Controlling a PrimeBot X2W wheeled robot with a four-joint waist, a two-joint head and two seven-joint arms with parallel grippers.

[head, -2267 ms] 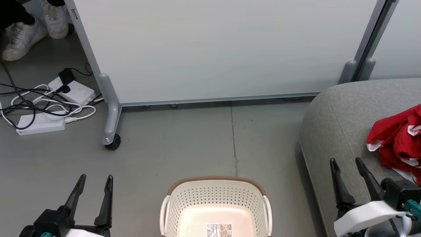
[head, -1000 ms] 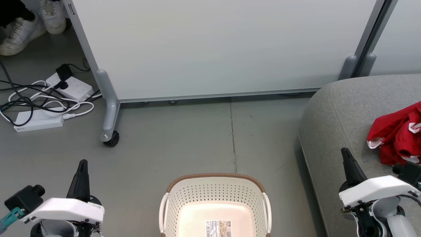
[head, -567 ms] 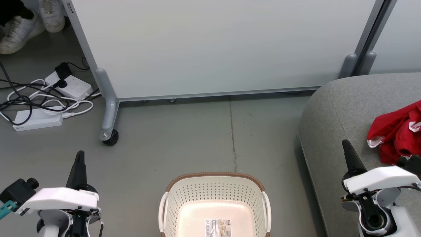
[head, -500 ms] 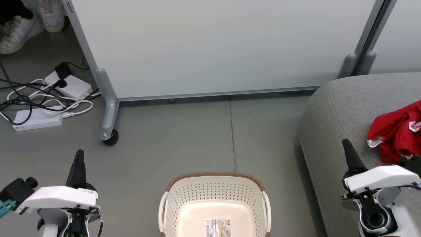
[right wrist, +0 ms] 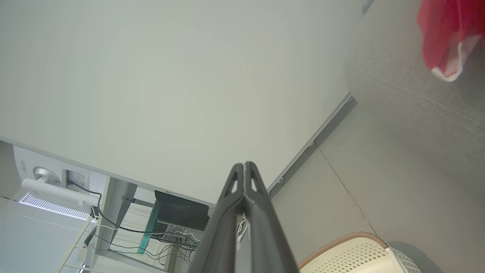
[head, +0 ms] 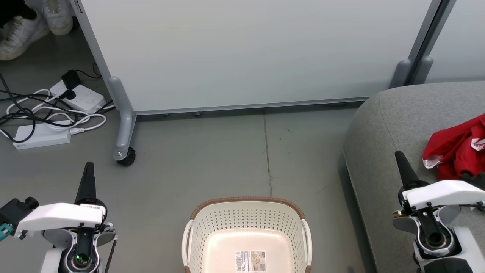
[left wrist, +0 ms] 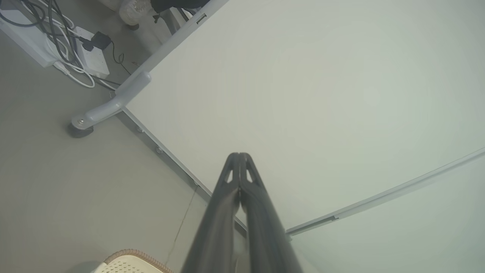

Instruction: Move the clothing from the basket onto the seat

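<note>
Head view: the basket (head: 246,206) stands on the floor (head: 212,163) at near centre. The red clothing (head: 456,151) lies on the grey seat (head: 382,125), right. The left gripper (head: 89,167) and the right gripper (head: 398,157) are clenched, empty. Left wrist view: fingers (left wrist: 227,197) pressed together. Right wrist view: fingers (right wrist: 227,212) likewise, with the clothing on the seat at far right.

Dark tapered fingers on left gripper (head: 88,170) and right gripper (head: 400,160); white wrist shells (head: 57,218); grey round joints (head: 434,238), black cores; black camera block (head: 13,211) with teal tab (head: 2,229).
</note>
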